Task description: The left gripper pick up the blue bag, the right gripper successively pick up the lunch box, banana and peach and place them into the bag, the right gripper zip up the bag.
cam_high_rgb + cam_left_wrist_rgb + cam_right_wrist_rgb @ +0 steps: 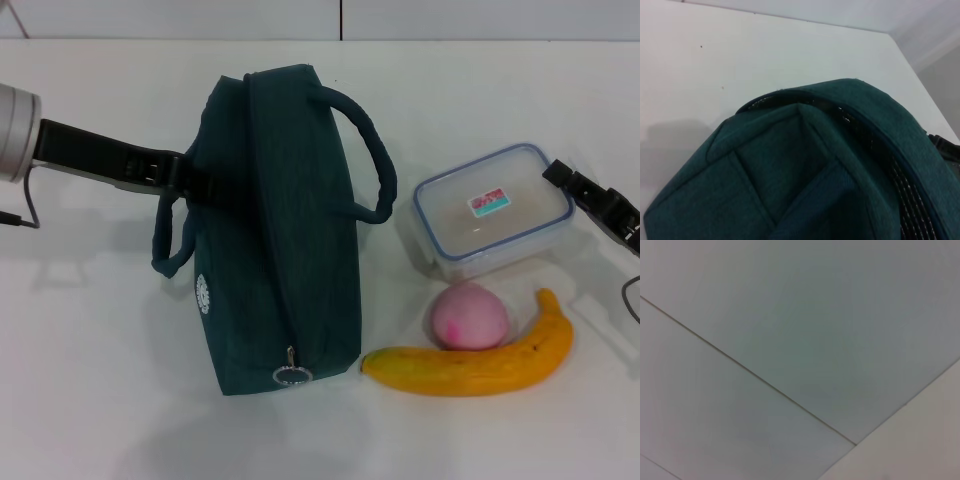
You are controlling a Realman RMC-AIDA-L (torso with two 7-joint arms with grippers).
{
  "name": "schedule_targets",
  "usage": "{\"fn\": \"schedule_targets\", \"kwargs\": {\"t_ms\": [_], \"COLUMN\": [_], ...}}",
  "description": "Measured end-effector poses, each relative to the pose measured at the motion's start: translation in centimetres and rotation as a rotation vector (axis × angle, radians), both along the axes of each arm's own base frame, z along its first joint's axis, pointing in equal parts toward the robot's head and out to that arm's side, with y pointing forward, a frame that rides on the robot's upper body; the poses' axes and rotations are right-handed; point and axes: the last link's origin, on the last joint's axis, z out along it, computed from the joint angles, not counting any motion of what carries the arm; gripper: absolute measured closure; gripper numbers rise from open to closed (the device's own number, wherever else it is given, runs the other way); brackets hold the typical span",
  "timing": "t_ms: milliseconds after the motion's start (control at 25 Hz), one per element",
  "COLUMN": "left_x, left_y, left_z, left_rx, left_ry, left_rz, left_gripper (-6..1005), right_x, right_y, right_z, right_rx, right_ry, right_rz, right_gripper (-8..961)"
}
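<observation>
Left gripper point(190, 180) reaches in slanting downward from the left, pinching the blue bag point(275, 230). Right gripper point(560, 176) sits beside the lunch box point(493, 208); fingers partly open.

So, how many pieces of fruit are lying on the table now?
2. The peach lies in front of the lunch box, and the banana curves around its near side, right of the blue bag. The bag may hide others.
</observation>
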Motion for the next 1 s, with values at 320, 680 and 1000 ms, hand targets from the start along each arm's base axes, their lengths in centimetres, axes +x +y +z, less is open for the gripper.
{"fn": "schedule_targets", "kwargs": {"t_ms": [320,680,1000], "left_x": [0.01,0.02,0.21], "left_y": [-0.04,-0.15,-0.08], "left_z": [-0.05,-0.26,-0.26], "left_rx": [-0.001,-0.006,-0.002], "left_ry": [-0.003,-0.005,-0.009], "left_rz": [0.0,0.001,-0.004], "left_gripper": [943,943,942], "right_x": [-0.19,-0.28,-0.16], "right_y": [-0.15,-0.55,-0.51], "right_z": [0.09,0.58,0.5], "right_rx": [-0.042,-0.052,-0.104], "right_ry": [0.117,0.234,0.335], "right_rz": [-0.045,-0.077,-0.141], "right_gripper": [731,735,751]}}
